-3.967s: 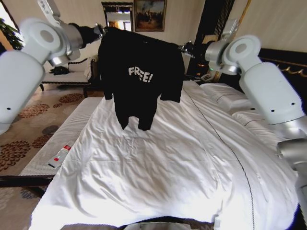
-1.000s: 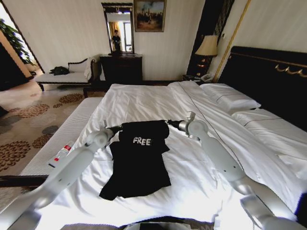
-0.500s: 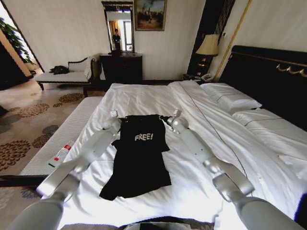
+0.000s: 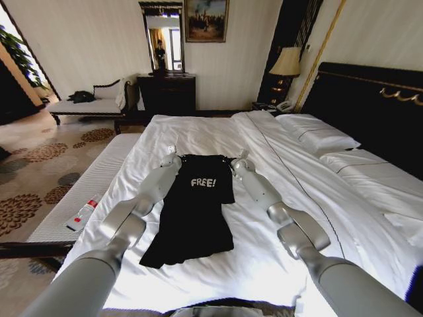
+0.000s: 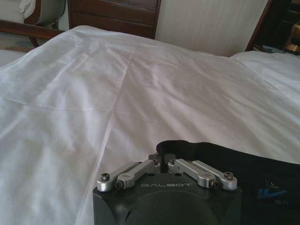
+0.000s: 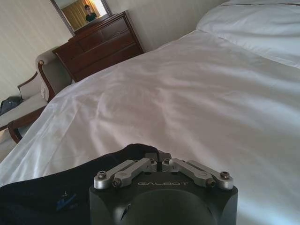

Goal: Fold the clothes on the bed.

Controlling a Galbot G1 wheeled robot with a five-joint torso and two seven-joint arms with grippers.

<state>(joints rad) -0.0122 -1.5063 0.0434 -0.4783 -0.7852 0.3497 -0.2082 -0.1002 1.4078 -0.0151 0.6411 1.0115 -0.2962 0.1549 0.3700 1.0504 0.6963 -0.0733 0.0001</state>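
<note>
Here the black "FREE!" T-shirt (image 4: 195,205) lies with its lower part on the white duvet (image 4: 264,251) of the bed (image 4: 370,185), its top edge held up, its hem toward the robot. Left gripper (image 4: 173,157) pinches one top corner of the shirt, fingers closed on the cloth. Right gripper (image 4: 236,162) pinches the opposite top corner likewise. The lettering sits between the two grippers.

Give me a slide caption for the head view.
Both grippers, left and right, pinch the black T-shirt's top corners just above the white bed.

Head looks down; wrists skim the shared bed (image 4: 264,251)
</note>
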